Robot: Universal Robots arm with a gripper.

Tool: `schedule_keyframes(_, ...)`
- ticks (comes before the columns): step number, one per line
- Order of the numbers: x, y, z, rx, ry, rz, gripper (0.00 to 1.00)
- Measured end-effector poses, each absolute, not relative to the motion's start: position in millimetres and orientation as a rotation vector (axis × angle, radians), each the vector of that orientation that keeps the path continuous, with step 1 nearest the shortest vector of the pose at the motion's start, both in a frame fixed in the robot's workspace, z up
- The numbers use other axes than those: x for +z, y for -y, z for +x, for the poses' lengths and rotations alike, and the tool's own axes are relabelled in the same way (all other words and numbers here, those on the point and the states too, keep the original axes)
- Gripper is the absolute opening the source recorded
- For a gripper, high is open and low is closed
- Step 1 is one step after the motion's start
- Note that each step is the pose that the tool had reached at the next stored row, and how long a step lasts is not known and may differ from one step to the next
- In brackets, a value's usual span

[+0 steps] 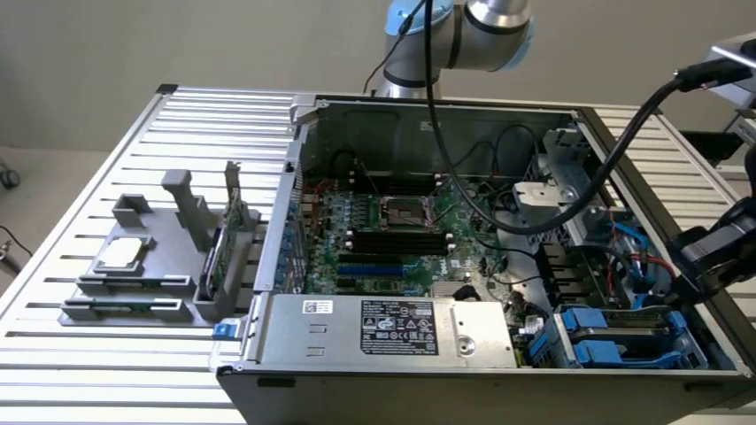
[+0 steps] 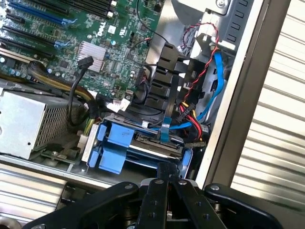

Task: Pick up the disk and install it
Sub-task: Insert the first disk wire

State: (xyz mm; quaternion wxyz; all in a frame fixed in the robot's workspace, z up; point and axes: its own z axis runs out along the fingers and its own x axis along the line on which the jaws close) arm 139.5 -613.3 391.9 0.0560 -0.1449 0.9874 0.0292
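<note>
Slatted metal counter (image 1: 71, 372) carrying an open computer case (image 1: 473, 390). At the near wall is the power supply (image 1: 390, 328); its black-and-white label is too small to read. The disk (image 2: 157, 145) sits in the drive bay at the case's 4 o'clock corner in the exterior view. Its blue rails are tight against the case wall and cables crowd over it. The gripper (image 2: 165, 169) is pressed together and empty, just beside the disk's edge; contact unclear. Beyond lies the motherboard (image 1: 390, 230), marked "DELL".
</note>
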Motion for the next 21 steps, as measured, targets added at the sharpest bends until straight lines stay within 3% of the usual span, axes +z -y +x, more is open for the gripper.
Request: schedule_keyframes(21,391.8,613.4,139.5,0.100,-3.020,-0.046,0.11)
